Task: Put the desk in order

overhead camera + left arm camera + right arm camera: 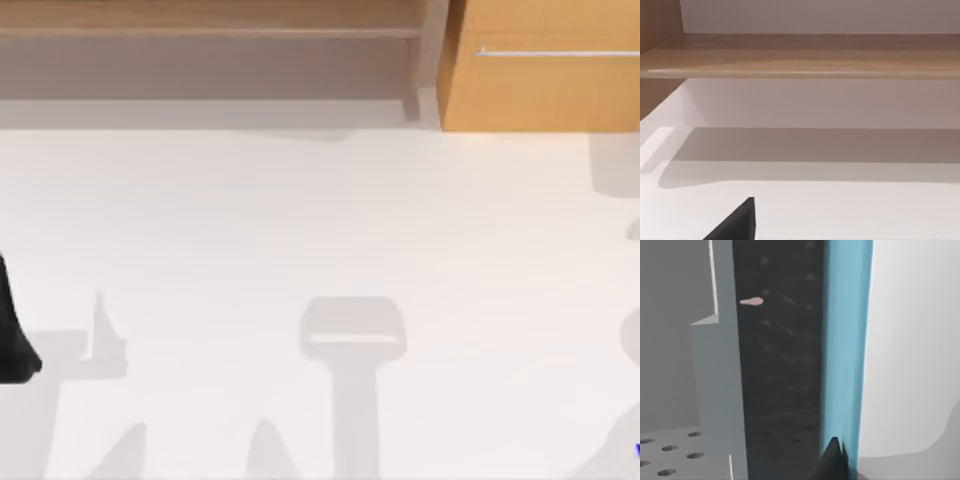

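Note:
The desk (pixel 320 250) is a broad white tabletop. At its back left stands a light-brown wooden shelf unit (pixel 210 30), seen close up in the left wrist view as a wooden shelf board (pixel 805 55) above the white surface. At the back right is an orange-wood drawer (pixel 540 90) with a slim silver bar handle (pixel 555 52). My left arm (pixel 12 330) is a black shape at the table's left edge, and a black tip of the left gripper (pixel 735 225) hangs over the white top. A black tip of the right gripper (pixel 832 462) sits right by a tall dark object with a blue edge (pixel 845 340).
Soft grey shadows of the arms lie across the front half of the tabletop. A small blue speck (pixel 637 450) shows at the front right edge. Beside the dark object are a grey block (pixel 720 385) and a perforated grey surface (pixel 670 455).

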